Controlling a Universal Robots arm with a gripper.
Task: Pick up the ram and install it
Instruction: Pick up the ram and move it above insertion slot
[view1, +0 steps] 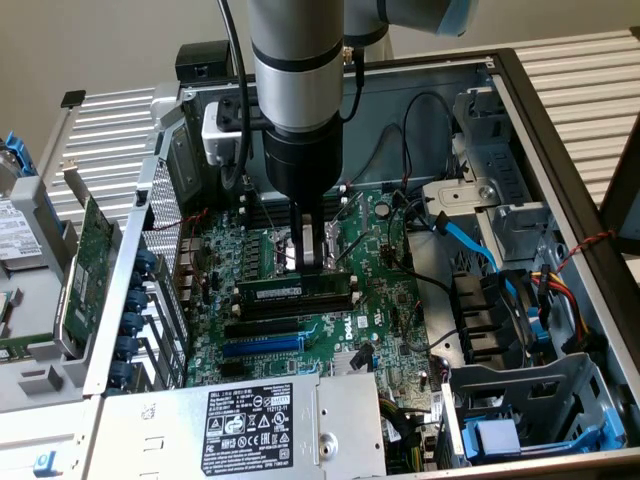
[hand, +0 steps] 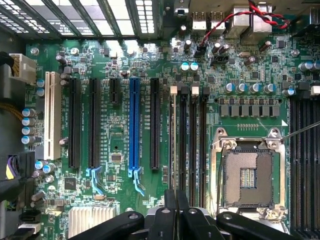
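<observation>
1. Ram (view1: 296, 289) setting: motherboard (view1: 345, 325), lies flat beneath pincer (view1: 312, 262).
2. Memory slots (hand: 192, 135): run just under fingertips, side by side.
3. Ram itself: stands on edge directly below pincer, at slots; long axis follows slots, passing between the fingers.
4. Pincer: closes narrow on Ram's upper edge, near mid-length; reads as a grip.

From well back on the near side, the exterior camera is looking down slantwise into the open grey metal computer case (view1: 560, 130). The wrist camera is staring straight down, close, over the black gripper (hand: 173, 197). Both are catching the green motherboard (view1: 385, 300) (hand: 115, 137) and its long blue plastic slot (view1: 262, 346) (hand: 134, 125).
</observation>
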